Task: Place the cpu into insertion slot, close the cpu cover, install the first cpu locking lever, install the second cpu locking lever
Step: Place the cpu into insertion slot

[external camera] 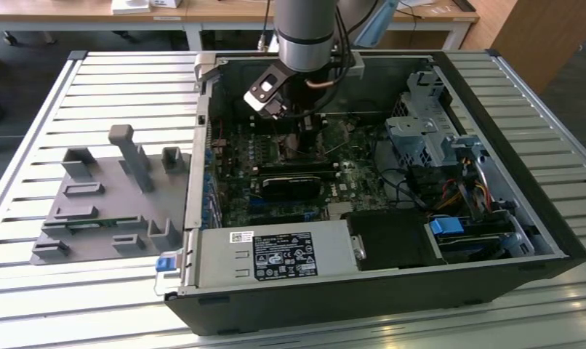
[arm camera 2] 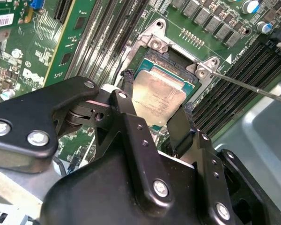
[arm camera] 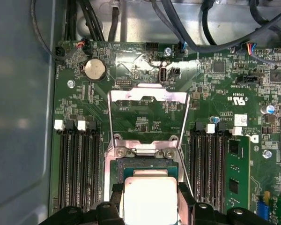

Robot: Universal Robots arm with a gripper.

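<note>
Inspection finds the arm [external camera: 307,33] reaching down into the open computer case [external camera: 526,218], which lies on the slatted surface [external camera: 41,102] beside a grey fixture tray [external camera: 109,196] at the exterior view's left. The work point is the socket on the motherboard [arm camera: 215,93], toward the case's far wall in the exterior view. The cpu [arm camera: 150,199] lies flat over the socket, metal top upward, directly between the jaws. In both wrist views the jaws are drawn in to the chip's width, with one finger [arm camera 2: 127,82] against each of two opposite edges, so I judge them to be gripping it. Whether the chip is fully seated cannot be settled. The chip is square, so no long axis governs; its free edges run between the memory slots [arm camera: 77,164] on either side. The cpu cover [arm camera: 126,95] stands swung open beyond the socket's hinge edge, on the side toward the coin cell [arm camera: 95,69], apart from the jaws and not yet lowered. A thin metal rod [arm camera 2: 253,88], probably a locking lever, projects unlatched from the socket's corner.
</note>
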